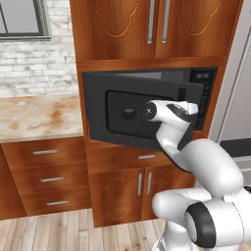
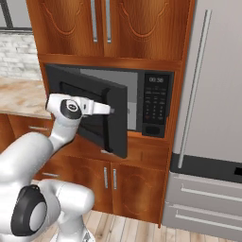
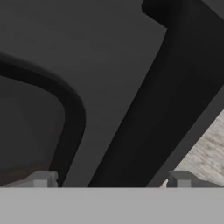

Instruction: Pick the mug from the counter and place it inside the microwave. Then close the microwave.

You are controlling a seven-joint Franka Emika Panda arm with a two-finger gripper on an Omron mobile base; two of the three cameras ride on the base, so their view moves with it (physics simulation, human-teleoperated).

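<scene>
The two-finger gripper (image 3: 109, 179) is held spread wide and empty against the outer face of the black microwave's (image 2: 153, 101) half-closed door (image 2: 101, 116), beside its black bar handle (image 3: 162, 100), apparently to push it shut. The mug shows dimly through the door's dark window; it sits inside.

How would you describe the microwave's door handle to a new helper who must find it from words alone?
Start at the tall wooden cabinet column beside the grey fridge; the black microwave sits built into it. Its door hangs partly open. The handle is the black bar along the door's free edge, unlike the cabinets' silver pulls.
</scene>
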